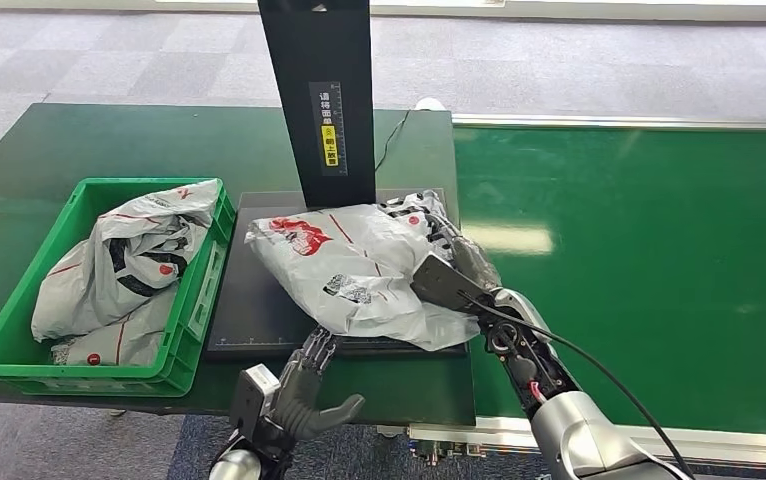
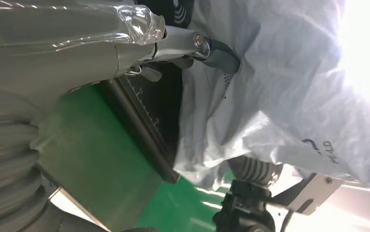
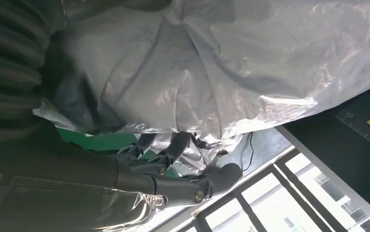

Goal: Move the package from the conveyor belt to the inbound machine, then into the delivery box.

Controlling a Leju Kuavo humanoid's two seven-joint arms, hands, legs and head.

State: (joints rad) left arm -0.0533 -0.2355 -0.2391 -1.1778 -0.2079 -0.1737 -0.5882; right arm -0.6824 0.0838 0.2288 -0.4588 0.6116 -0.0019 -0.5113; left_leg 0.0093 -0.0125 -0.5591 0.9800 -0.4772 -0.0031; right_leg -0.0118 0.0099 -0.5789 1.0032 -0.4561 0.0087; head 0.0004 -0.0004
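Package on the inbound machine, delivery-box step not yet begun.

At centre frame the package [image 1: 359,268], a grey poly bag, lies on the dark platform of the inbound machine [image 1: 249,315] below its black post. The right hand [image 1: 449,262] is at the bag's right side, fingers curled into the film; whether the grip is firm I cannot tell. The left hand [image 1: 304,385], lower centre, reaches up to the platform's near edge, fingers apart, holding nothing. Judged next: lift and carry the bag left into the delivery box [image 1: 14,345], clearing its rim. The box already holds bags, so room is limited; the post bars the far side, while the conveyor belt [image 1: 639,260] lies open at right.
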